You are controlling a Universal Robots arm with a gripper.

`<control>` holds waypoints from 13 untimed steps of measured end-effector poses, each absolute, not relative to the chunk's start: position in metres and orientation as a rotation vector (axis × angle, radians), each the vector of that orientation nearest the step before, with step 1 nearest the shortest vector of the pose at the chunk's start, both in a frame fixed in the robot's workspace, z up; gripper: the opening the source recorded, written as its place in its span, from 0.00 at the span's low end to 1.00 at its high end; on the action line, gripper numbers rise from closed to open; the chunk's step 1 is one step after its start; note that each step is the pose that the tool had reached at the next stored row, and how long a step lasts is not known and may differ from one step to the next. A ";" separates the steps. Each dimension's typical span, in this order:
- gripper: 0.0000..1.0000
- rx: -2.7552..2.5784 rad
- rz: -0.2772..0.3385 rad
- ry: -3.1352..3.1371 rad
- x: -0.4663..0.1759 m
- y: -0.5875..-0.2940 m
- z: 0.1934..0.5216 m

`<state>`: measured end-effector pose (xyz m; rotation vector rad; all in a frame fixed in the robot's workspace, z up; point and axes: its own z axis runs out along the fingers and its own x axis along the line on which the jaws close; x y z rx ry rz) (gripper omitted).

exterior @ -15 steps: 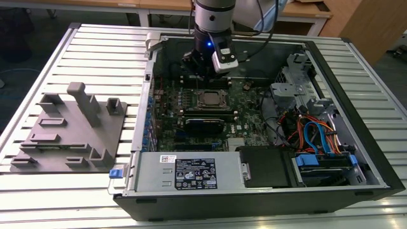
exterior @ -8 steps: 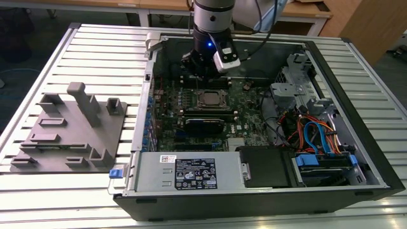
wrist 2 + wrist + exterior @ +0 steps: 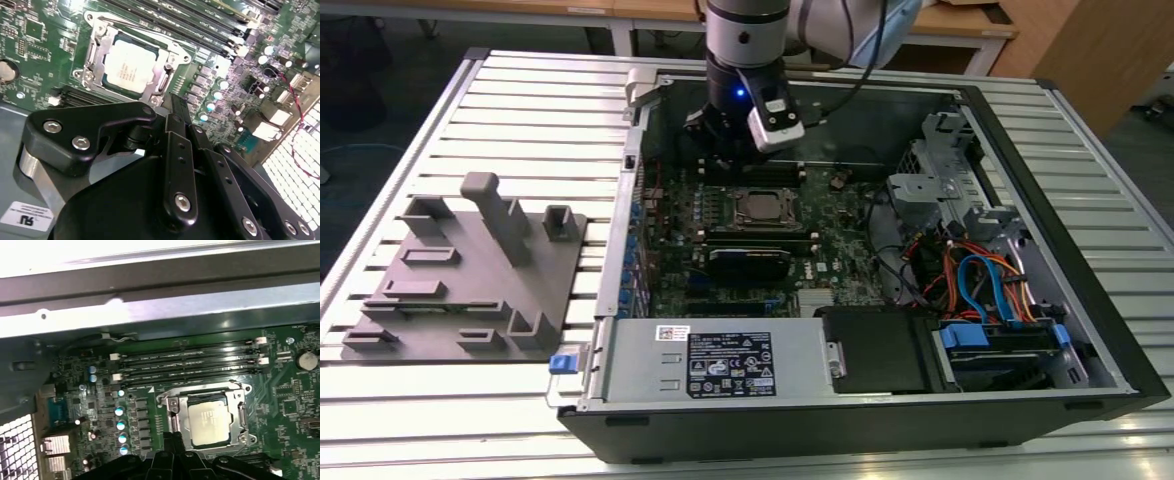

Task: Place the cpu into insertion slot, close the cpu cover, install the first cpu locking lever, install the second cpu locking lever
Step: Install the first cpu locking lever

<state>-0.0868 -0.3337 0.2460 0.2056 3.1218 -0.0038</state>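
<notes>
- Nearest the lens in both wrist views is the black, screw-studded linkage of the gripper (image 3: 176, 107); its fingers are seen pressed together, with nothing held between them.
- Just beyond the gripper's tip, the cpu (image 3: 131, 67) is seen lying flat in the insertion slot (image 3: 161, 75), its silver-grey metal top turned upward.
- Being square, the cpu shows no long axis; its edges are seen running parallel with the long black memory slots (image 3: 190, 360) beside it.
- The cpu cover (image 3: 97, 50) is laid down over the chip, so that its metal frame surrounds the exposed top on all four sides.
- In the second wrist view the gripper's tip is placed just beside one edge of the cpu cover; whether contact is made cannot be told.
- In the exterior view the gripper is found at the upper centre of the frame, inside the open computer case (image 3: 854, 410), and the cpu is seen directly below it in the frame, near the centre, on the green motherboard (image 3: 674, 250).
- A silver power supply (image 3: 720, 360) is set at the lower centre of the frame.
- A grey fixture block (image 3: 467, 280) is placed on the slatted table (image 3: 520, 90) at the exterior view's left, close beside the case.
</notes>
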 end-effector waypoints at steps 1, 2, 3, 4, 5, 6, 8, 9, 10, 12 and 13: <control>0.10 0.205 -0.004 3.122 -0.088 -0.334 0.246; 0.10 0.205 -0.004 3.121 -0.090 -0.334 0.246; 0.10 0.204 -0.004 3.121 -0.091 -0.333 0.246; 0.10 0.203 -0.004 3.121 -0.092 -0.333 0.246; 0.10 0.201 -0.004 3.121 -0.092 -0.333 0.246; 0.10 0.198 -0.004 3.121 -0.093 -0.332 0.246; 0.10 0.194 -0.004 3.121 -0.093 -0.331 0.246; 0.10 0.192 -0.004 3.121 -0.093 -0.331 0.246; 0.10 0.191 -0.003 3.120 -0.093 -0.331 0.246; 0.10 0.189 -0.003 3.119 -0.094 -0.330 0.246; 0.10 0.189 -0.003 3.119 -0.095 -0.329 0.246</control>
